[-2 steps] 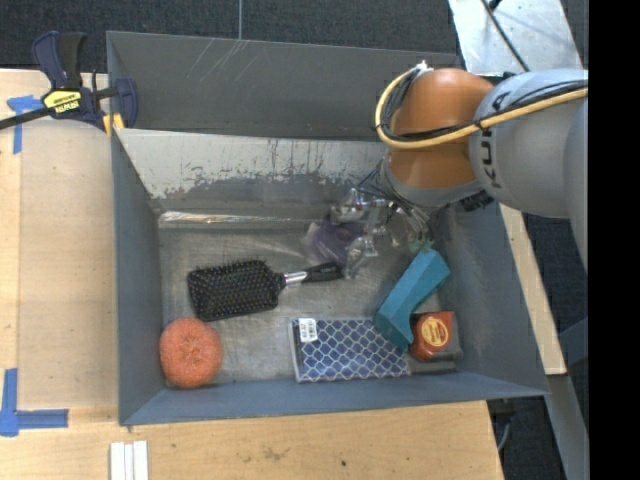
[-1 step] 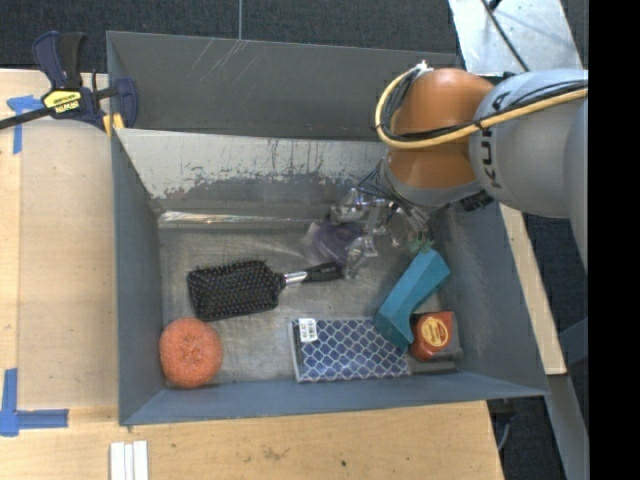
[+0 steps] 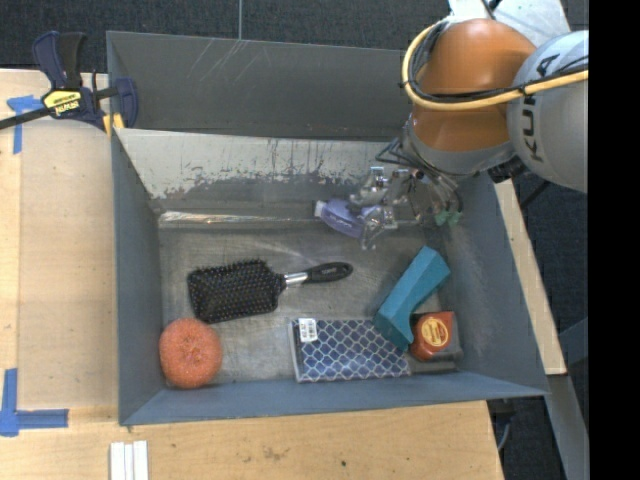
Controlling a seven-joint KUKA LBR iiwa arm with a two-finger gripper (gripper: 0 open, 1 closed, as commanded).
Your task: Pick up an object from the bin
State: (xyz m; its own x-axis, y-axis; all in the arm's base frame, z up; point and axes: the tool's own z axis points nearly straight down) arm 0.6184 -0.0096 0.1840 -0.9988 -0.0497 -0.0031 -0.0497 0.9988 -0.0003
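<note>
Clutter along the near wall of the bin [image 3: 135, 268] comes first: a fuzzy orange ball [image 3: 190, 352] in the left corner, a blue packet [image 3: 350, 350] with a scale pattern lying flat, and a small orange jar [image 3: 433, 335] in the right corner. A teal block [image 3: 412, 295] lies just behind the jar, touching it. A black hairbrush [image 3: 240, 290] lies mid-floor, handle pointing right. Farthest back, where the floor meets the sloped far wall, is a small purple thing [image 3: 338, 216], with the claw [image 3: 378, 218] right at its right end. I cannot tell whether the claw is open or closed, or whether it has any grip on the purple thing.

In my judgement, the step in hand is securing that purple piece. Doing it well means centring over its body rather than its tip, keeping off the sloped wall, closing firmly, then lifting straight up, clear of the teal block.

Count: one ball, one packet, one jar, one block, one hairbrush, one purple thing, six in all.
</note>
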